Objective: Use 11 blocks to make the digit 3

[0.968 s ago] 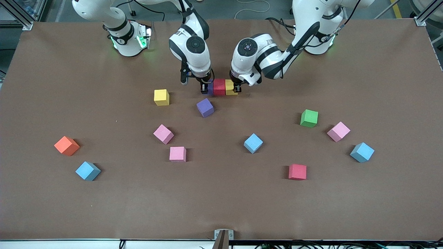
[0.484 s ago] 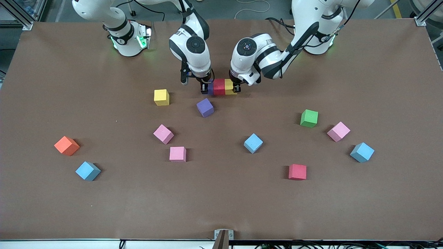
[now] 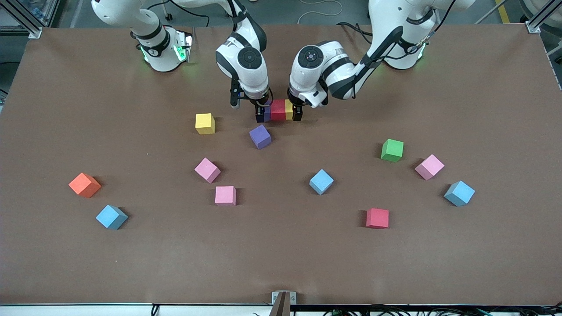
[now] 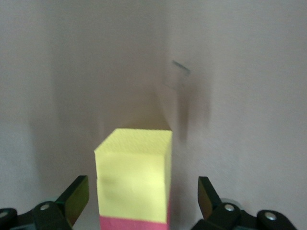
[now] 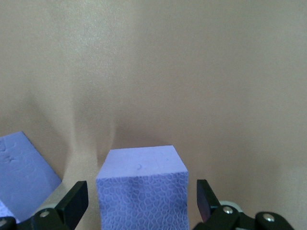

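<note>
three-cube bar on desk (image 3: 88,109): purple cube (image 3: 267,112), red cube (image 3: 278,109), yellow cube (image 3: 288,109) touching. right gripper (image 3: 261,115) fingers wide around purple end, left gripper (image 3: 297,115) fingers wide around yellow end, gripping nothing.

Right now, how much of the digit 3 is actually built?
Done: one bar of three touching cubes, purple cube, red cube and yellow cube. In hand: nothing; the right gripper straddles the purple end and the left gripper the yellow end, both with jaws open. Left: eight more cubes, among them the loose purple cube and the loose yellow cube.
</note>
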